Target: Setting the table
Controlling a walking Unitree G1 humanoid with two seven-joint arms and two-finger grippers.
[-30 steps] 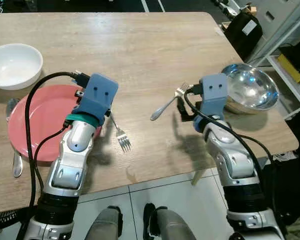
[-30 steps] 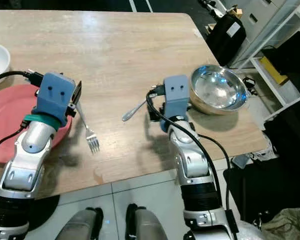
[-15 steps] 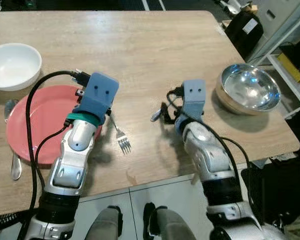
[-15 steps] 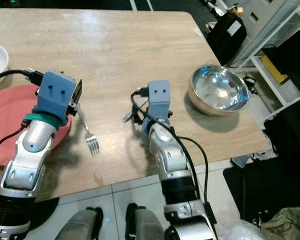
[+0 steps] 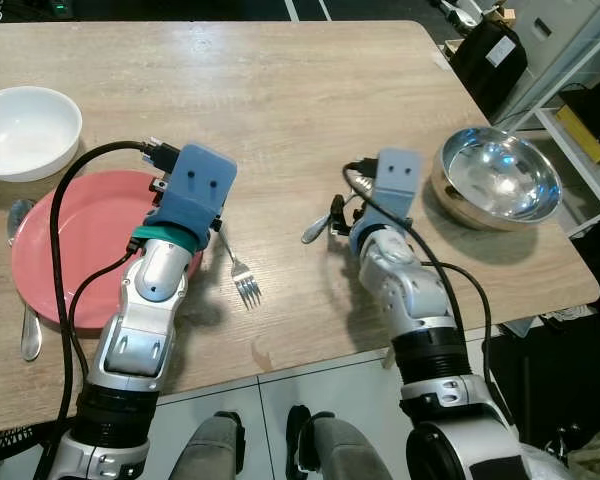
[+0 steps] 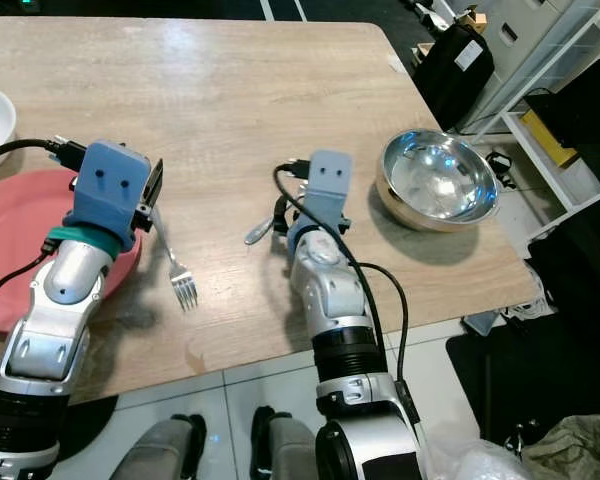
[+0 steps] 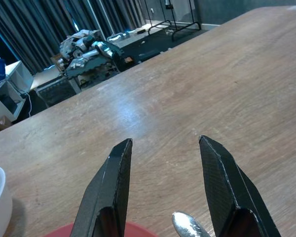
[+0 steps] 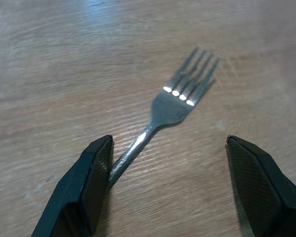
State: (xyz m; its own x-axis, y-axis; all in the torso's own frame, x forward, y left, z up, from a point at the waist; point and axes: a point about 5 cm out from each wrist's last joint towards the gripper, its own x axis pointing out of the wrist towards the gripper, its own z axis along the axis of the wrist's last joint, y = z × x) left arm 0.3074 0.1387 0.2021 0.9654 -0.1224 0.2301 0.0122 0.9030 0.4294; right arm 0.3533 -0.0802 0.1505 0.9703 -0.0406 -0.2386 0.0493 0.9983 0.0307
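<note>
Right gripper spread wide over a fork lying mid-table, left of the steel bowl. Left gripper open too, beside another fork right of the pink plate.

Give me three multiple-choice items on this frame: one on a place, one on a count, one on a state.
1. Where is the steel bowl?
A. near the table's right edge
B. on the pink plate
C. on the floor

2. How many forks lie on the table?
A. one
B. two
C. four

3. How is the right hand?
A. shut on a spoon
B. open
C. shut and bare

Answers:
1 A, it sits right of the right arm.
2 B, one fork by the pink plate, another fork at the right hand.
3 B, its fingers are spread around the handle.
</note>
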